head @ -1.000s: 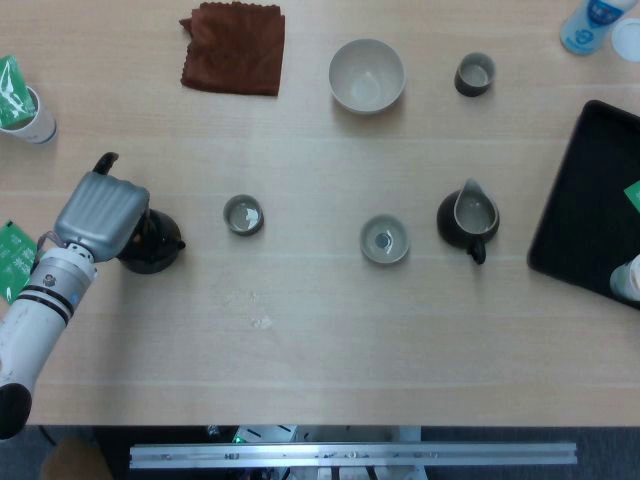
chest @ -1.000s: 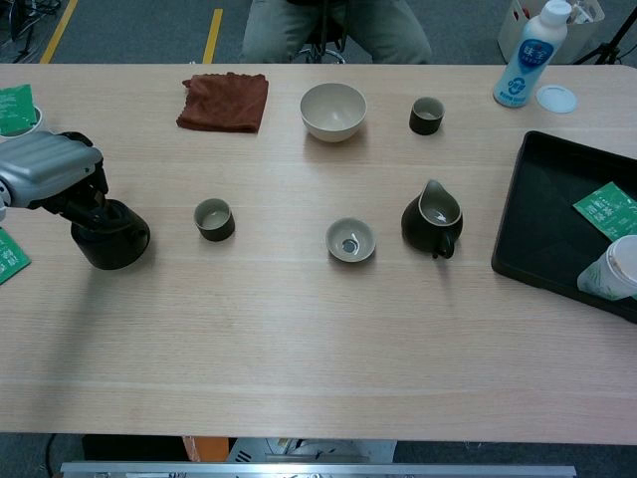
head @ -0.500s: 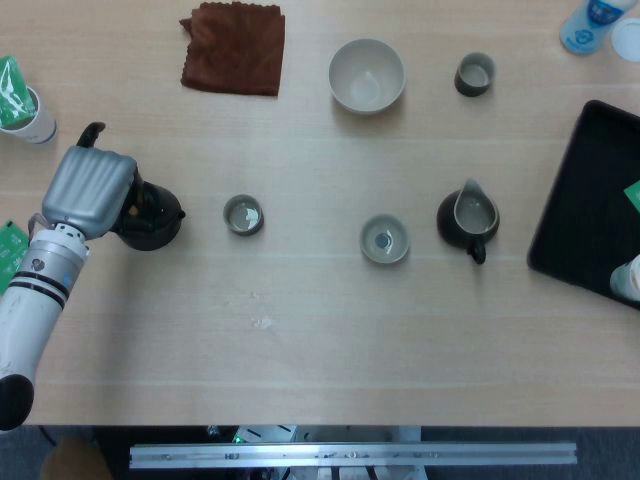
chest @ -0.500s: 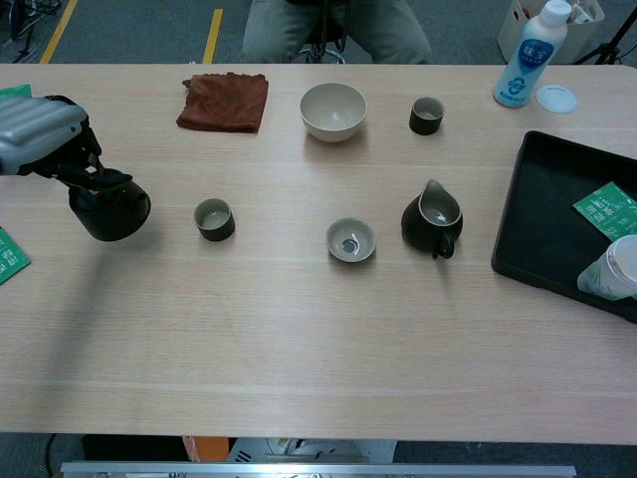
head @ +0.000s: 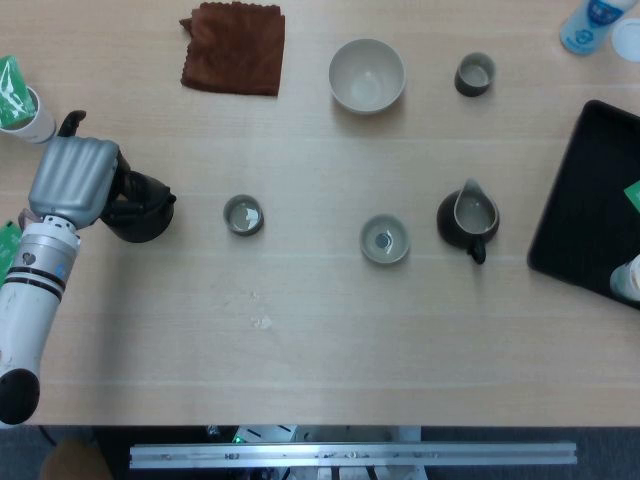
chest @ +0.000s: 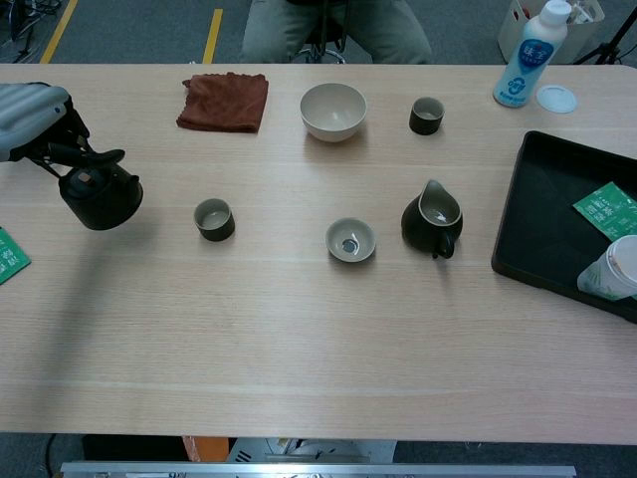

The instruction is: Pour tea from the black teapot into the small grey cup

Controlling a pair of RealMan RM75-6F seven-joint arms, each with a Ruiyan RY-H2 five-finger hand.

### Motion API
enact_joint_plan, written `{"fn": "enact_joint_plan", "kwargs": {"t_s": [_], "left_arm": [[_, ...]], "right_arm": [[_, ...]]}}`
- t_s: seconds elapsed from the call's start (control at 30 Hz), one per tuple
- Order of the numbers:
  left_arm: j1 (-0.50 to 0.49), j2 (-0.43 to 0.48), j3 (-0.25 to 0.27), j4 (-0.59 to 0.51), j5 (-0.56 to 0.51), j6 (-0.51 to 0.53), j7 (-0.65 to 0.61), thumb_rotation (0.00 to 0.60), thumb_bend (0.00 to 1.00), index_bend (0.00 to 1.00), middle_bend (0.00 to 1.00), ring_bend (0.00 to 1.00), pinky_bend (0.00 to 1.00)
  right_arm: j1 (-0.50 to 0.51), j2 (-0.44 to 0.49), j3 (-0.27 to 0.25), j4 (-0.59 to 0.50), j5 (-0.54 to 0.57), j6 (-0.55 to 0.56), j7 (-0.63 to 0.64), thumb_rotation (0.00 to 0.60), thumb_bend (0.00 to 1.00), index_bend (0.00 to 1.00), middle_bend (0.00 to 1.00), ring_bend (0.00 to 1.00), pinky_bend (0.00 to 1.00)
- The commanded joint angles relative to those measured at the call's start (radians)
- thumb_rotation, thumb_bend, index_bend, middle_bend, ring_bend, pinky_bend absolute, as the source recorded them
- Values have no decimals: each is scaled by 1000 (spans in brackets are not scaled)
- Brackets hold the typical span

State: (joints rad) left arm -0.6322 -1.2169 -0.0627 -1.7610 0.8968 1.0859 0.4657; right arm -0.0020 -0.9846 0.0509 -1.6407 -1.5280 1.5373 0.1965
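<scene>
My left hand [head: 72,180] grips the black teapot [head: 140,214] by its handle at the table's left side. In the chest view the left hand [chest: 30,105] holds the teapot [chest: 100,197] a little above the tabletop, spout toward the right. The small grey cup [head: 243,215] stands upright to the right of the pot, about a cup's width from the spout, also seen in the chest view as the small grey cup [chest: 214,219]. My right hand shows in neither view.
A pale shallow cup [head: 385,240] and a dark pitcher [head: 468,218] stand mid-table. A cream bowl [head: 367,75], a dark cup [head: 475,74] and a brown cloth [head: 234,48] lie at the back. A black tray [head: 585,200] is at the right, and a paper cup [head: 25,105] at the far left.
My left hand has raised the teapot off the table and drawn it slightly left and back. The cups have not moved.
</scene>
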Motion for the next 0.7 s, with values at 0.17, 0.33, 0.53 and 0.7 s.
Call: {"fn": "enact_joint_plan", "kwargs": {"t_s": [0.17, 0.33, 0.53, 0.7], "left_arm": [[8, -8, -14, 7, -20, 17, 1, 344, 206, 951, 1000, 798, 96], [14, -17, -23, 16, -24, 30, 2, 382, 206, 964, 1000, 805, 96], [20, -15, -29, 18, -24, 20, -16, 87, 207, 961, 1000, 805, 96], [25, -14, -32, 23, -24, 14, -27, 0, 208, 957, 1000, 804, 96]], "right_arm": [[-2, 3, 0, -6, -1, 4, -5, 600, 0, 429, 363, 210, 229], [-5, 6, -1, -9, -1, 8, -7, 600, 0, 428, 362, 209, 229], [-5, 6, -1, -12, 0, 8, -10, 600, 0, 428, 362, 210, 229], [-4, 6, -1, -13, 0, 7, -13, 600, 0, 429, 363, 210, 229]]}}
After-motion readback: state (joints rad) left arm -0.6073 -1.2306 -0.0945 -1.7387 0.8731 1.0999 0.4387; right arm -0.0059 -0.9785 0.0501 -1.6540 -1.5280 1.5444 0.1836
